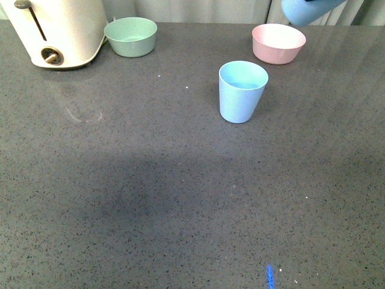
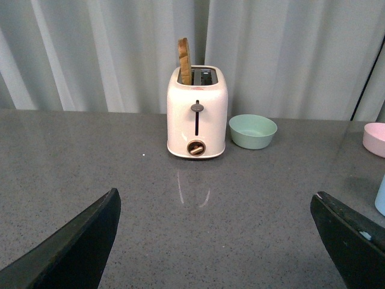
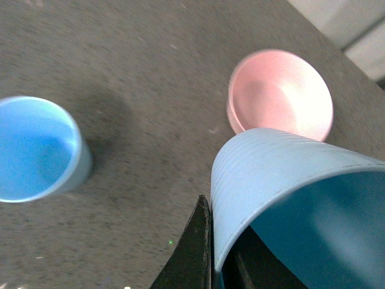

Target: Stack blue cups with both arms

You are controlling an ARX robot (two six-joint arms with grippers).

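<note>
Front view: standing blue cup (image 1: 242, 90) at frame centre; second blue cup (image 1: 307, 9) gripped tilted by right tool (image 3: 219, 265), upper right. Left tool (image 2: 215, 195) wide apart, empty. Standing cup could be toppled by tilted rim.

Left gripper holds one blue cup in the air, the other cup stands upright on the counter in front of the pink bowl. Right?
Wrong arm: the right gripper holds the raised blue cup, seen in the right wrist view; the left gripper is open and empty. The other cup stands upright in front of the pink bowl.
</note>
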